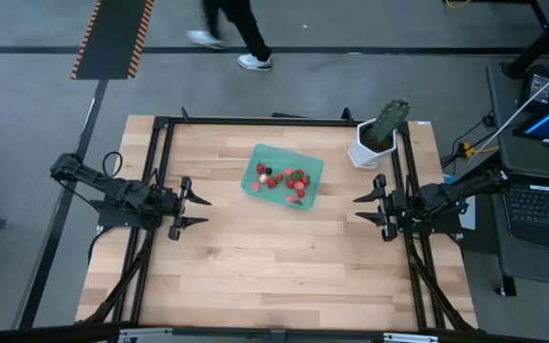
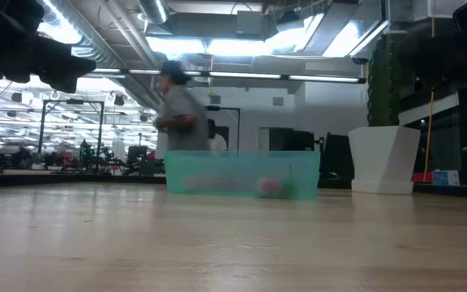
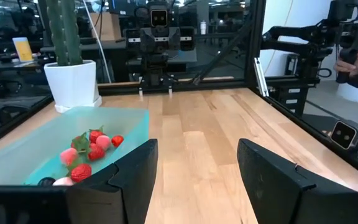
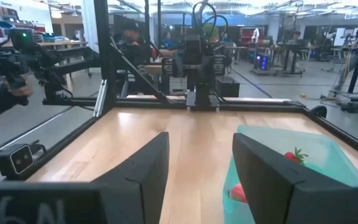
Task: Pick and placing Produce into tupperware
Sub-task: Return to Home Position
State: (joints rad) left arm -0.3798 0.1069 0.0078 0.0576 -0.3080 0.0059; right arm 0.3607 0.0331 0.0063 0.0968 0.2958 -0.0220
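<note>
Berries (image 1: 283, 181) in tupperware (image 1: 259, 152), plant pot (image 1: 367, 151) to its right

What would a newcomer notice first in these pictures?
The teal tupperware holding red berries sits toward the far edge of the table, with a cactus in a white pot at the far right corner. The left hand and right hand hang open at opposite sides, pointing at each other.
</note>
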